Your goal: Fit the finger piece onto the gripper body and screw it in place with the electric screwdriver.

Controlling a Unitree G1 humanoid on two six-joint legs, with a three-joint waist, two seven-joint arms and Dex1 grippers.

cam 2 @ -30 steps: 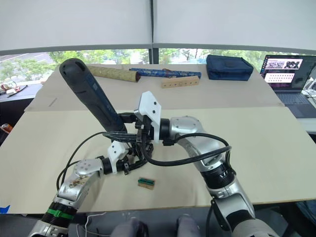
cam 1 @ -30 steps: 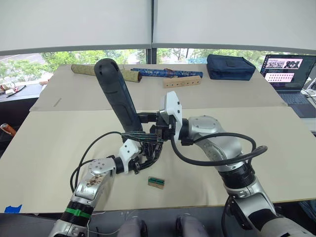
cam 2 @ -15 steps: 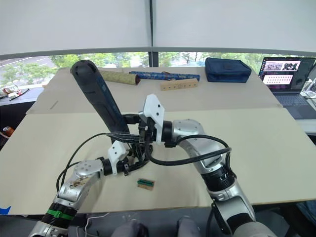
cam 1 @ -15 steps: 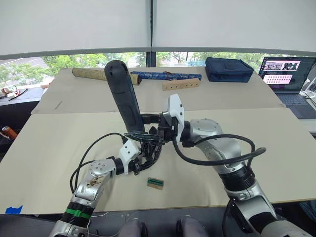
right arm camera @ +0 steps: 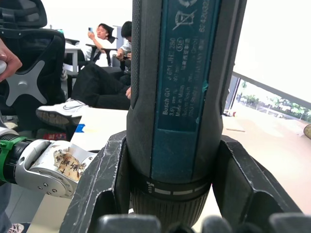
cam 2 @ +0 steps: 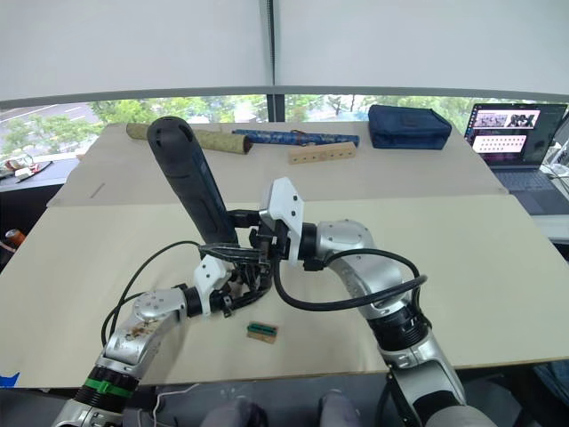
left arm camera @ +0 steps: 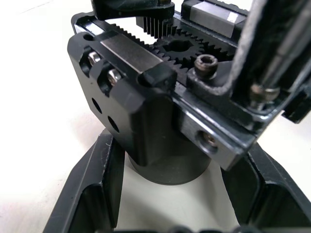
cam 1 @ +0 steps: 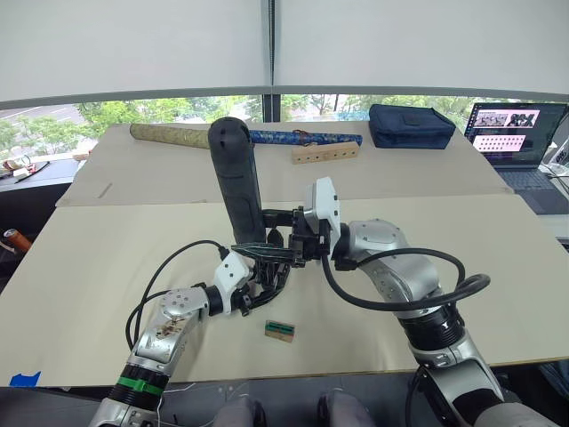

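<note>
Matt black gripper body (left arm camera: 146, 111) with shiny metal screws (left arm camera: 114, 76).

The electric screwdriver (right arm camera: 180, 92) carries a teal label running along its barrel. On it the words "Bosch GO" can be read, with a smaller line beside it that looks like "3.6 V" and further fine print too small to make out. Near the far end of the label stand a crossed-out bin sign and a number string that seems to end in "6.42022". "Made in Malaysia" is also legible.
</note>
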